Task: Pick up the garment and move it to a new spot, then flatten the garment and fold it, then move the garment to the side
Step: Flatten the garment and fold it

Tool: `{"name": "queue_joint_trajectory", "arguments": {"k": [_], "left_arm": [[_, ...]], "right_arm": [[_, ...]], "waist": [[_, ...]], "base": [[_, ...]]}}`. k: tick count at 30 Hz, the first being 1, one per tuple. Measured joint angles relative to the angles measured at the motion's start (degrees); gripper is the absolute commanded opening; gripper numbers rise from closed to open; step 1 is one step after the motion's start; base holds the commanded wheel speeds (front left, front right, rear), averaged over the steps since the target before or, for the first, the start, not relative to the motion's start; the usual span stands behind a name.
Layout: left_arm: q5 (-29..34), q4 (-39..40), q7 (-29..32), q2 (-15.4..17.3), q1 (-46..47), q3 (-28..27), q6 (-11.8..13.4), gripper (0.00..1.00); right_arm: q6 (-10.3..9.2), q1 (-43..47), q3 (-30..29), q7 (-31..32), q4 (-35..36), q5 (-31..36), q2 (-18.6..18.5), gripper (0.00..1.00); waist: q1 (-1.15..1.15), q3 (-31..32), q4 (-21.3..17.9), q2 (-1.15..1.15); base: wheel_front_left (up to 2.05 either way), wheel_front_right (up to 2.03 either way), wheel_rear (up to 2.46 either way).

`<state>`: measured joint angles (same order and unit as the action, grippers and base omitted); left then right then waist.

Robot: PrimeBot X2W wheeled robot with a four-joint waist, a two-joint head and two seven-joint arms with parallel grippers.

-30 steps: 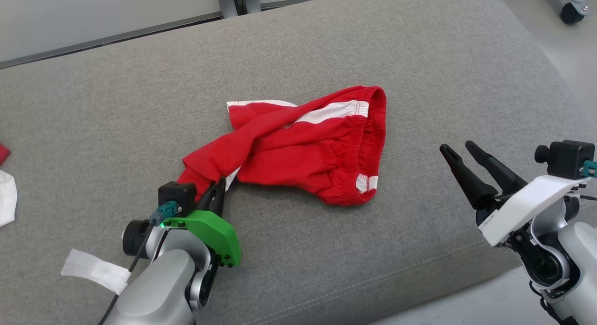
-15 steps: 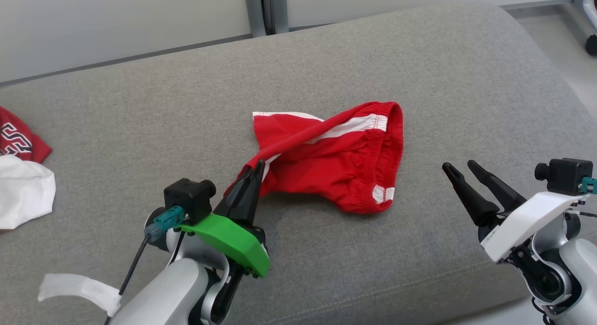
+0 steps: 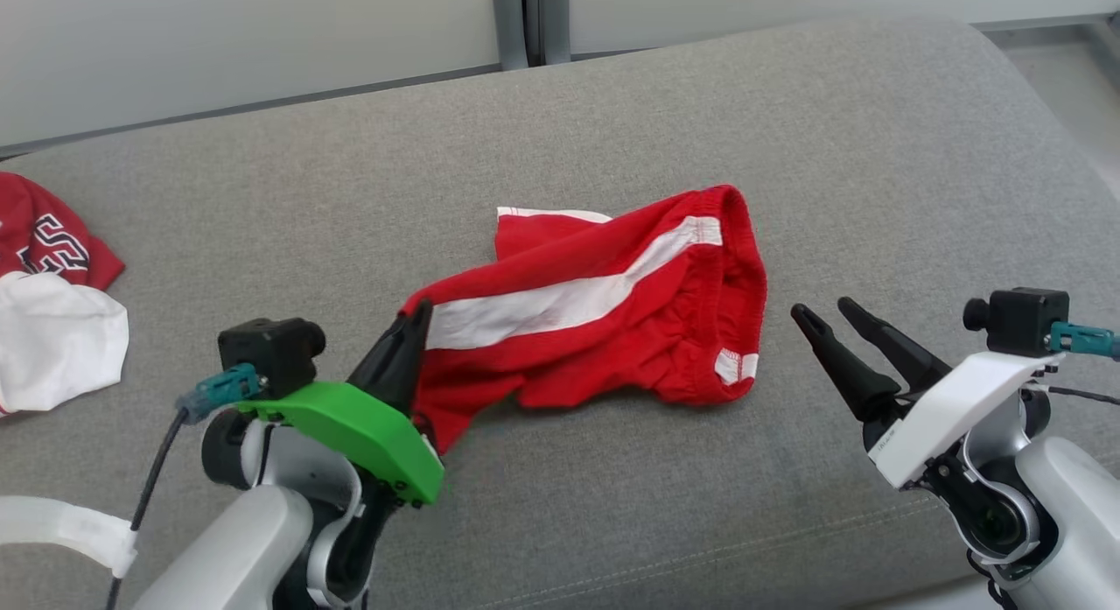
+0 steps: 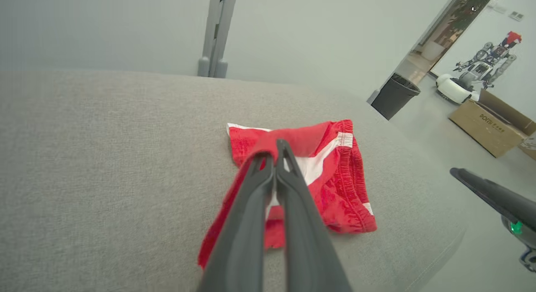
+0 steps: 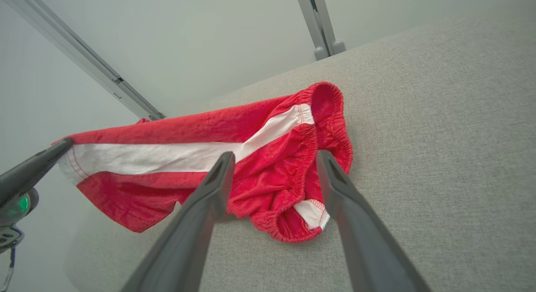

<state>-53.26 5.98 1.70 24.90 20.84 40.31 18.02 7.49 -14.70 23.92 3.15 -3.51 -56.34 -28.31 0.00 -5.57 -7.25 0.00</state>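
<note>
The garment (image 3: 612, 321) is a pair of red shorts with a white side stripe, lying mid-cushion on the grey sofa. My left gripper (image 3: 421, 314) is shut on the hem of one leg and holds that end lifted, so the stripe stretches toward the waistband. From the left wrist, the shut fingers (image 4: 274, 151) pinch red cloth of the garment (image 4: 335, 183). My right gripper (image 3: 824, 314) stands open just right of the elastic waistband, touching nothing. In the right wrist view the garment (image 5: 268, 158) hangs between its spread fingers (image 5: 222, 166) and the other arm's dark fingertip (image 5: 50, 156).
A red and white pile of other clothes (image 3: 48, 321) lies at the sofa's left edge. The sofa's front edge (image 3: 700, 584) runs below both arms. Off the right end, a black bin (image 4: 395, 95) and a cardboard box (image 4: 490, 126) stand on the floor.
My left gripper has lifted the leg hem up and leftward, unrolling the shorts so the white stripe shows in full. The camera has swung left. The right gripper stays open.
</note>
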Motion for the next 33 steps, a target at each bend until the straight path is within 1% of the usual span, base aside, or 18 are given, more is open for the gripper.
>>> {"name": "queue_joint_trajectory", "arguments": {"k": [5, 10, 17, 18, 19, 25, 30, 33], "left_arm": [[-3.7, -10.5, -0.4, 0.0, 0.3, -3.2, -2.2, 0.0], [-5.6, -22.0, -1.5, -0.5, 3.1, -5.7, -4.5, 0.0], [-5.7, -36.1, -2.9, -2.2, 8.3, -6.3, -7.3, 0.0], [-5.5, -37.8, -3.3, -2.4, 8.9, -6.2, -7.5, 0.46], [-5.4, -39.3, -3.7, -2.7, 9.3, -6.2, -8.0, 1.0], [-4.2, -45.6, -6.9, -4.4, 10.5, -5.1, -10.8, 1.0], [-1.7, -48.0, -10.2, -4.4, 10.6, -3.5, -11.8, 1.0], [-0.9, -47.4, -12.4, -4.4, 10.3, -3.2, -12.2, 1.0]], "right_arm": [[0.0, -3.1, 1.8, 0.4, -0.5, 0.0, 0.1, 1.0], [0.0, -6.9, 3.7, 0.5, -1.8, 0.0, 0.1, 1.0], [0.0, -10.7, 6.7, -0.3, -3.4, 0.1, 0.0, 1.0], [0.0, -11.0, 6.9, -0.6, -3.7, 0.2, -0.1, 1.0], [0.0, -11.2, 7.2, -0.8, -3.9, 0.2, -0.2, 1.0], [0.0, -11.8, 8.1, -2.7, -5.2, 0.5, -0.9, 1.0], [0.0, -11.7, 7.8, -4.5, -6.5, 1.2, -1.7, 1.0], [0.0, -11.3, 6.3, -6.3, -7.7, 2.9, -1.7, 1.0]], "waist": [[0.0, -1.7, -1.3, 0.0], [0.0, -3.7, -2.9, 0.0], [0.0, -6.6, -4.9, 0.0], [0.0, -6.9, -5.2, 0.0], [0.0, -7.2, -5.5, 0.0], [0.0, -7.0, -5.8, 0.0], [0.0, -5.3, -4.7, 0.0], [0.0, -4.1, -3.8, 0.0]], "base": [[0.0, 0.0, 0.0], [0.0, 0.0, 0.0], [0.0, 0.0, 0.0], [0.0, 0.0, 0.0], [0.0, 0.0, 0.0], [0.0, 0.0, 0.0], [0.0, 0.0, 0.0], [0.0, 0.0, 0.0]]}}
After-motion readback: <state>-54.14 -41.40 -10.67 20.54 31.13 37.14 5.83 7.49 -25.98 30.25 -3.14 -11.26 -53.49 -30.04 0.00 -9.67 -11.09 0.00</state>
